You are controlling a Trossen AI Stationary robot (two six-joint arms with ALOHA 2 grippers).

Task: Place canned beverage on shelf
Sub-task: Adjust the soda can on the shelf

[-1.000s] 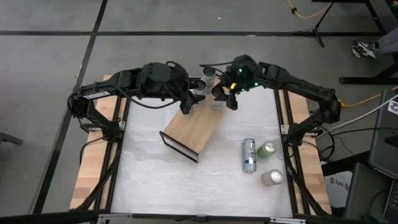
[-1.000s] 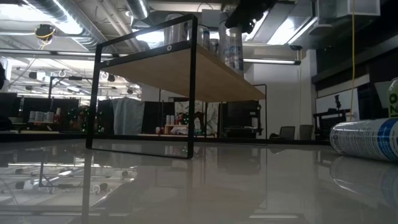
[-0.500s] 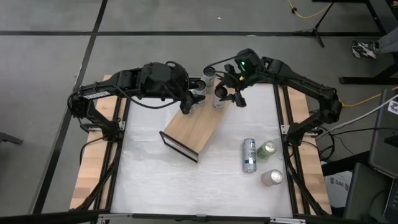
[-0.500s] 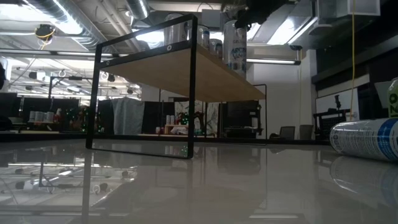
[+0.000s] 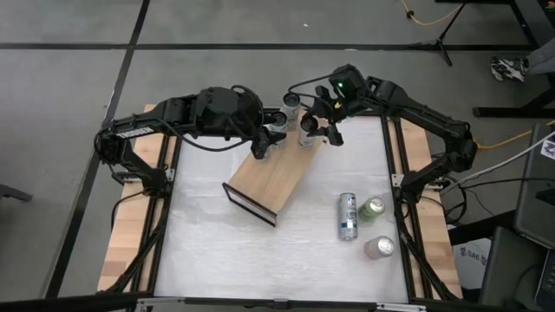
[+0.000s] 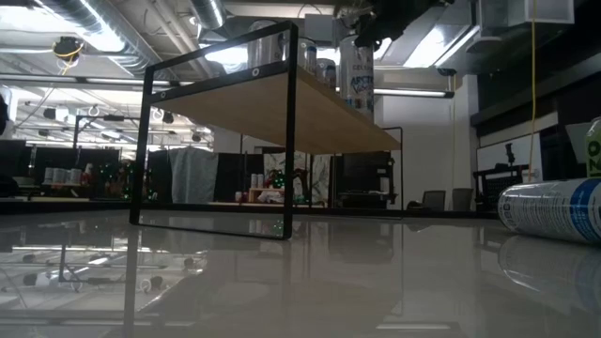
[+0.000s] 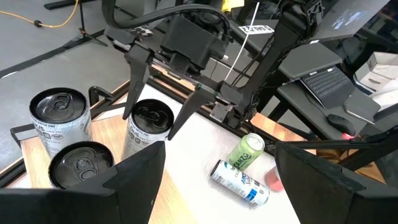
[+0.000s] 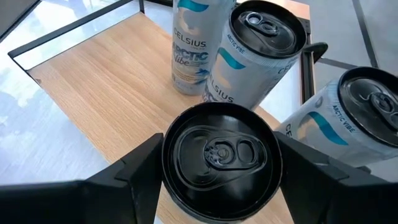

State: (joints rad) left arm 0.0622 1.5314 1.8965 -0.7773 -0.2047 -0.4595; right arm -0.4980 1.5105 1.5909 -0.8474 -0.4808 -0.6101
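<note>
1. I have the right gripper (image 5: 320, 126) over the far end of the shelf (image 5: 267, 185), its jaws spread to either side of a black-topped can (image 8: 217, 158).
2. In the right wrist view that can stands upright on the light-wood board between my two fingers (image 8: 124, 180); I cannot tell whether the fingers touch its sides, so I call the jaws open around it.
3. In the left wrist view the same can (image 7: 148, 127) sits on the board with the right arm's fingers standing apart on each side of it.
4. Two more cans (image 8: 258, 53) stand on the board just beside it, and a slimmer can (image 8: 193, 43) stands farther along the wood.
5. My left gripper (image 5: 262, 144) waits at the same end of the shelf, near the cans, with its jaws open and holding nothing.
6. The shelf lies at an angle across the white desk (image 5: 217, 251), black frame ends at both ends.
7. Well away from the shelf, toward the right side of the desk, one can lies on its side (image 5: 348, 217), a green can (image 5: 372, 209) is just beside it, and a pink-topped can (image 5: 379, 247) stands near them.
</note>
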